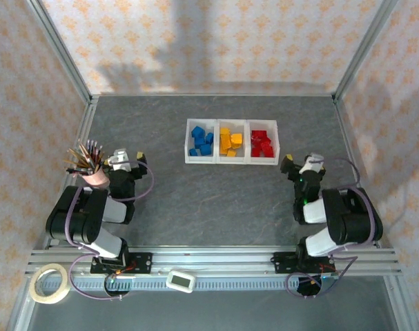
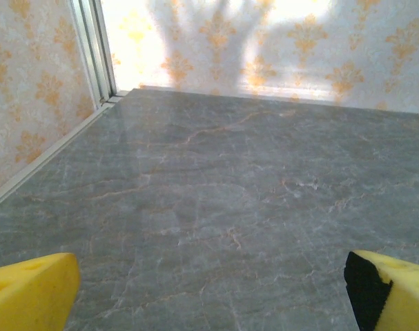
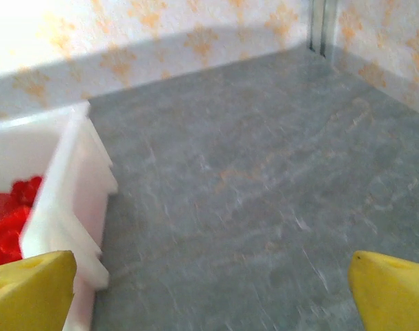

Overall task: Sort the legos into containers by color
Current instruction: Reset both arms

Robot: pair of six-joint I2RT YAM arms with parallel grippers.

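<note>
a grey marble-patterned tabletop [image 1: 216,207] sits between cream walls [image 1: 195,41] papered with orange floral motifs, framed by slim aluminium posts [image 1: 61,48]; soft shadows cross the bright back wall.

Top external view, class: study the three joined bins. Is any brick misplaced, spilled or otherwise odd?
Nothing stands out. Blue bricks sit in the left bin, yellow-orange bricks in the middle bin, red bricks in the right bin; no colours mixed.
</note>
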